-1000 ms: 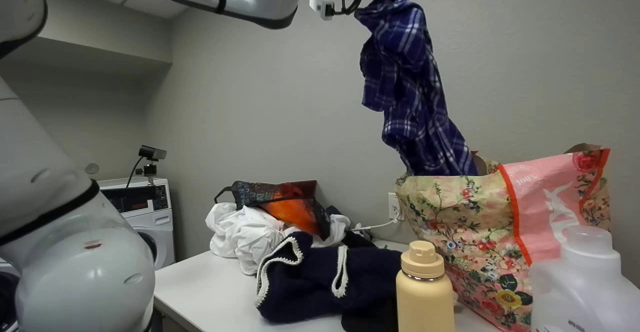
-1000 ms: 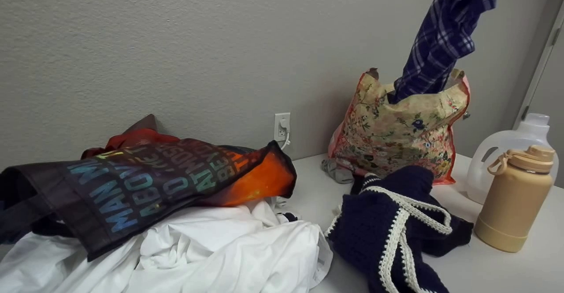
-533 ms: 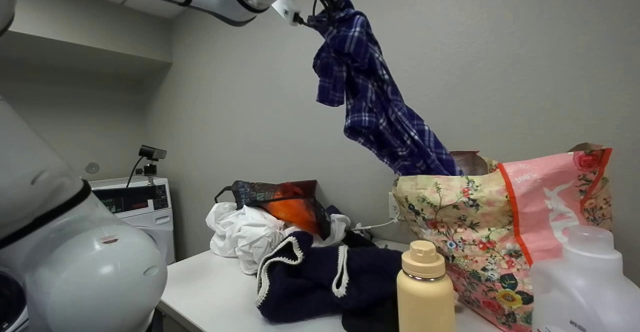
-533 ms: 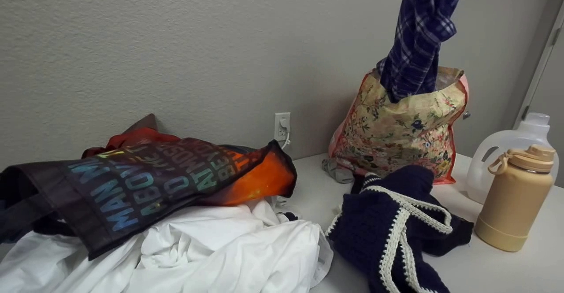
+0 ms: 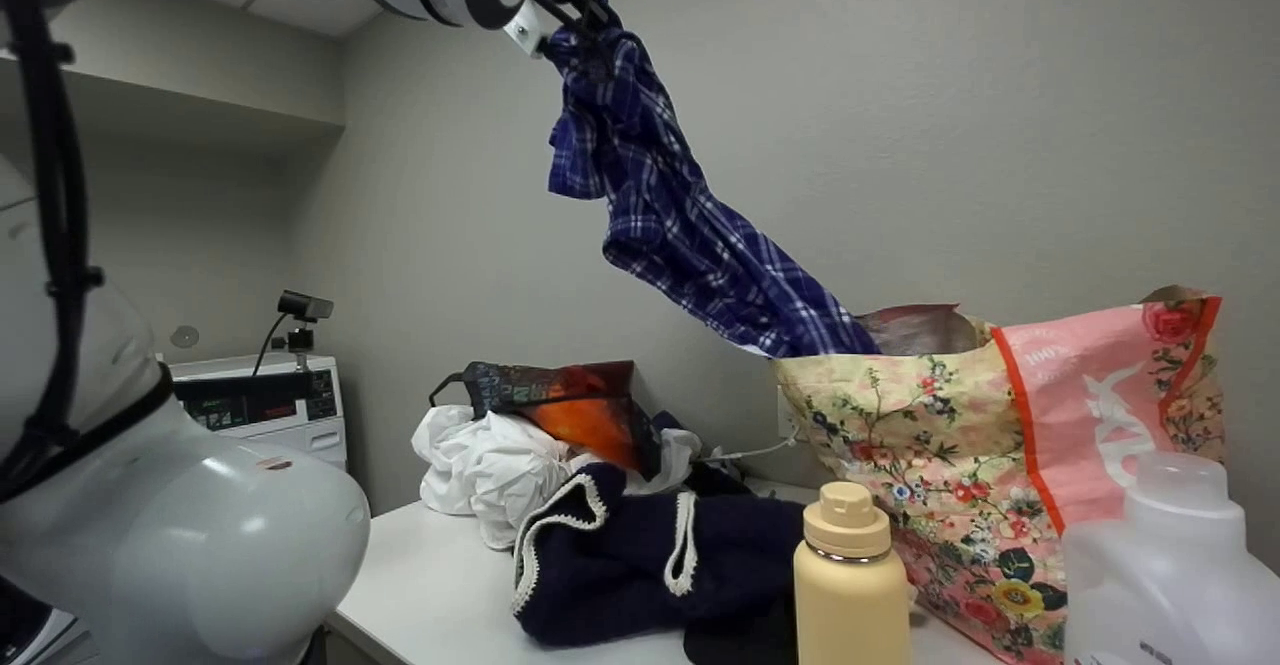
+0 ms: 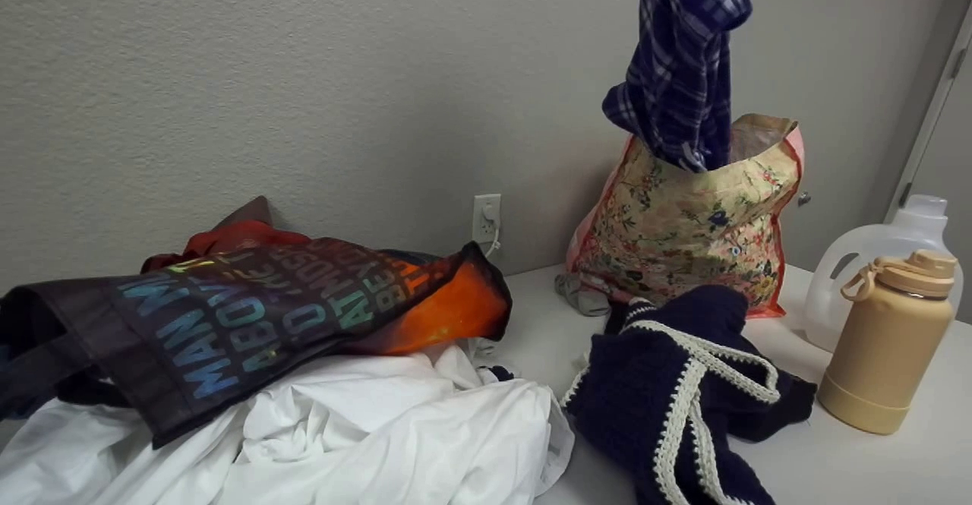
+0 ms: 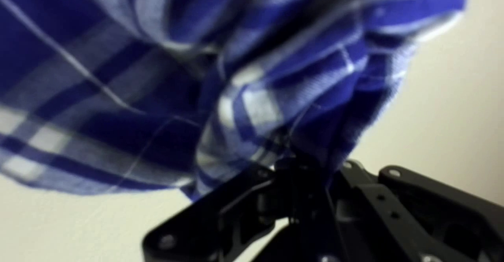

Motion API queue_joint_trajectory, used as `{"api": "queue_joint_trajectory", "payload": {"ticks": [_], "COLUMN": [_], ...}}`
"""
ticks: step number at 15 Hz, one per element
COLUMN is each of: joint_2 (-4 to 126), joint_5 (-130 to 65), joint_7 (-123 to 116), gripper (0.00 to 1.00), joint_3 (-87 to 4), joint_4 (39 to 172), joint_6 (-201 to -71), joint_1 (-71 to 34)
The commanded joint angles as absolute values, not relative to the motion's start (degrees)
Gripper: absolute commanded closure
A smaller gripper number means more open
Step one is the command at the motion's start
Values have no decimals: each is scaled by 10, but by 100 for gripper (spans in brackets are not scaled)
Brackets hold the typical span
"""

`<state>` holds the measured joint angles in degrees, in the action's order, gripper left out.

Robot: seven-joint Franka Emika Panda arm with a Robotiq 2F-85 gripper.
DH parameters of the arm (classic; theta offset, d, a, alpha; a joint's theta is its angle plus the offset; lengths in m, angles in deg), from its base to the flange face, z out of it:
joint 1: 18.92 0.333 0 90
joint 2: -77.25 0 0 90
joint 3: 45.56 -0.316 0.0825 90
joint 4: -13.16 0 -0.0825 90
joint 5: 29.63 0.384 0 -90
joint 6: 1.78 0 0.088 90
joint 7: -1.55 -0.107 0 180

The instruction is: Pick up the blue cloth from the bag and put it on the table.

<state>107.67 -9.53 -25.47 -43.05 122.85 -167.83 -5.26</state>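
Withdrawal step: closed jaws are gripping long royal-blue plaid cloth [image 5: 670, 207] slanting from boxy cream floral-fabric bag [image 5: 950, 455], tail apparently inside, next probably needing pulling clear before lowering onto flat grey-white worktop [image 5: 440, 580].

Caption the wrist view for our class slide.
Black Robotiq gripper pinching a bunched blue-and-white plaid cloth up close.

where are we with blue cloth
Gripper shut on blue cloth. Cloth hangs high, lower end hidden in bag. Navy garment on table, possibly in the way.
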Motion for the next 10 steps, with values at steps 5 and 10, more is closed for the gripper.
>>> {"api": "queue_joint_trajectory", "payload": {"ticks": [5, 10], "joint_2": [967, 912], "joint_5": [-64, -122], "joint_7": [-245, -294], "gripper": [98, 98], "joint_3": [-457, -486], "joint_4": [1030, 918], "joint_6": [-1646, -1626], "joint_1": [-80, -118]}}
